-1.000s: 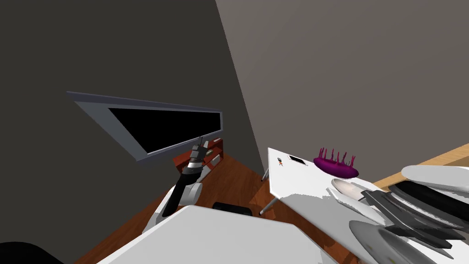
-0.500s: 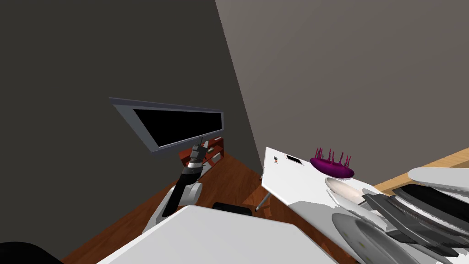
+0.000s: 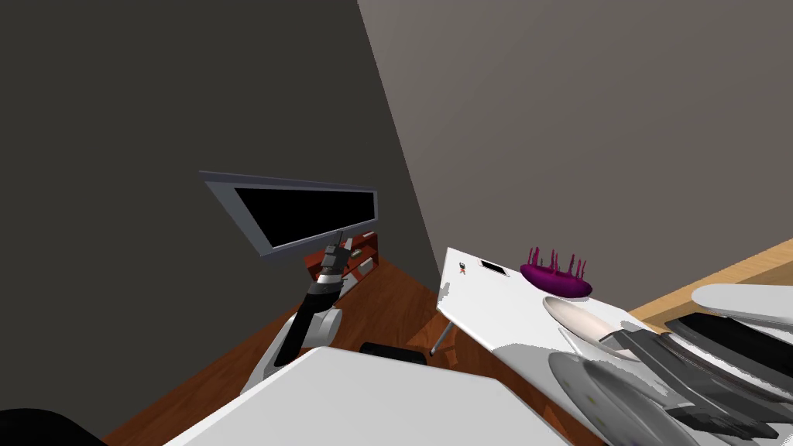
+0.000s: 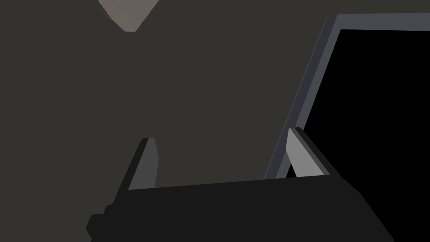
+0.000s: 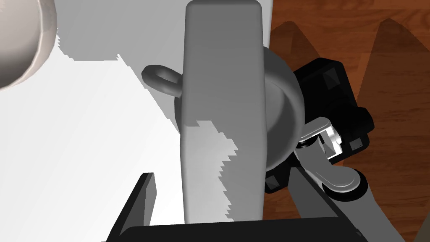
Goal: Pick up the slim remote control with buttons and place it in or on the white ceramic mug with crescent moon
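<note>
Right hand [image 5: 220, 171] was open: its fingers [image 5: 145, 197] stood clear of both long edges of the remote [image 5: 222, 84], no pinch. The remote sat over the mug [image 5: 282, 117] and covered most of its mouth. Whether it lay across the rim or stood down inside couldn't be told. The mug stood on the white tabletop [image 5: 63, 147] close to its edge, with the wood floor [image 5: 378, 63] beyond. Read as the release step, task near done. To finish well: draw the hand straight back along the remote's long axis with no sideways drift, since a flat slab on a round rim would likely pivot at a nudge. Remote: plain matte grey slab, rounded corners, no buttons visible on this face. Mug: round, smooth, grey in shade, small loop handle [image 5: 161, 80], no moon visible. A pale curved bowl [image 5: 17, 42] sat apart from it. Left hand [image 4: 220, 134] was open, holding nothing, raised on the robot's left.
</note>
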{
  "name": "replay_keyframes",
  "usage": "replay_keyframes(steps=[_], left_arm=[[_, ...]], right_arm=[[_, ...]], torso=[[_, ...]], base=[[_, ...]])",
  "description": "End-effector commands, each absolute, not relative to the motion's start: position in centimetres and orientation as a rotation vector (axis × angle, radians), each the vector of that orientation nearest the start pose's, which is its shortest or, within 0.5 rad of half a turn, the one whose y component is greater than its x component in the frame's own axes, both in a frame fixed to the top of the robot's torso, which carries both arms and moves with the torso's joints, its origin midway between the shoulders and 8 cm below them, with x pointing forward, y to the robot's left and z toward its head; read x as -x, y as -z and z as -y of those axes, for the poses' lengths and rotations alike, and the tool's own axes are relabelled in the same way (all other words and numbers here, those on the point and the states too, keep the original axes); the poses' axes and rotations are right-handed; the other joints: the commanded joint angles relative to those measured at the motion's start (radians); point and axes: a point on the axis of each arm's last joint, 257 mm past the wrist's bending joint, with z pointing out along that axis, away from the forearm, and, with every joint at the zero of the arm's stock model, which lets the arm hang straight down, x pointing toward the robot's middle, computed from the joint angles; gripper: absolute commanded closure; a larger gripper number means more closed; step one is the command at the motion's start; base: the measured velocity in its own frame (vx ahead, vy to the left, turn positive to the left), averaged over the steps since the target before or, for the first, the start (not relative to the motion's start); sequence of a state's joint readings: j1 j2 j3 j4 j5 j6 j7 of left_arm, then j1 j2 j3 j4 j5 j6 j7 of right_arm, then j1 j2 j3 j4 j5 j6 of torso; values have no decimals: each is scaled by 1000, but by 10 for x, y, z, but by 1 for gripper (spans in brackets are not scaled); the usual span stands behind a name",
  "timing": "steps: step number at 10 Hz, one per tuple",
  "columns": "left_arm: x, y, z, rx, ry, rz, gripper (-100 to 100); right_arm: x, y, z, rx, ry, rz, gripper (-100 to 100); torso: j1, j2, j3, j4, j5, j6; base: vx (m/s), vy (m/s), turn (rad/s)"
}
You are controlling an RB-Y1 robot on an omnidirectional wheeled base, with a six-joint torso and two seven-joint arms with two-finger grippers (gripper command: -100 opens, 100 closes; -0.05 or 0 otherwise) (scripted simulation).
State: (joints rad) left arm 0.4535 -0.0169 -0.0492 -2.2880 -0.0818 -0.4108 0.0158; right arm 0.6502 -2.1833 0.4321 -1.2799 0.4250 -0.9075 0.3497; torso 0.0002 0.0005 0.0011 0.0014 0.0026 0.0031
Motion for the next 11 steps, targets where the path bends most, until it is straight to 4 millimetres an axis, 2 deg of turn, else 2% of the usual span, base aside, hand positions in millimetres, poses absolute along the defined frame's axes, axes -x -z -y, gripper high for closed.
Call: replay_keyframes(steps=[1, 2, 3, 4, 8, 9, 10, 11], left_arm=[[-363, -26, -252, 662, 1319, -669, 0], [-363, -26, -252, 662, 1319, -669, 0], [-363, -26, -252, 662, 1319, -669, 0], [-363, -26, -252, 662, 1319, -669, 0], [-363, -26, -252, 662, 1319, -669, 0], [-363, -26, -252, 662, 1319, -669, 0], [-364, -26, -252, 662, 1319, -669, 0], [-364, -26, -252, 662, 1319, -669, 0]], right_arm=[[-192, 187, 647, 1533, 32, -2730, -100], [-192, 187, 647, 1533, 32, -2730, -100], [-192, 187, 647, 1533, 32, -2730, 0], [-202, 177, 643, 1547, 31, -2721, -100], [-228, 145, 626, 1590, 27, -2696, -100], [-232, 140, 623, 1598, 26, -2692, -100], [-230, 144, 626, 1594, 28, -2695, -100], [-231, 144, 625, 1594, 26, -2695, 0]], torso=[[0, 0, 0, 0, 0, 0], [0, 0, 0, 0, 0, 0], [0, 0, 0, 0, 0, 0], [0, 0, 0, 0, 0, 0], [-1, 1, 0, 0, 0, 0], [-1, 1, 1, 0, 0, 0], [-1, 1, 0, 0, 0, 0], [0, 0, 0, 0, 0, 0]], base=[[0, 0, 0], [0, 0, 0], [0, 0, 0], [-7, -14, -71], [-14, -26, -80], [-13, -25, -65], [-3, -10, -4], [0, 0, 0]])
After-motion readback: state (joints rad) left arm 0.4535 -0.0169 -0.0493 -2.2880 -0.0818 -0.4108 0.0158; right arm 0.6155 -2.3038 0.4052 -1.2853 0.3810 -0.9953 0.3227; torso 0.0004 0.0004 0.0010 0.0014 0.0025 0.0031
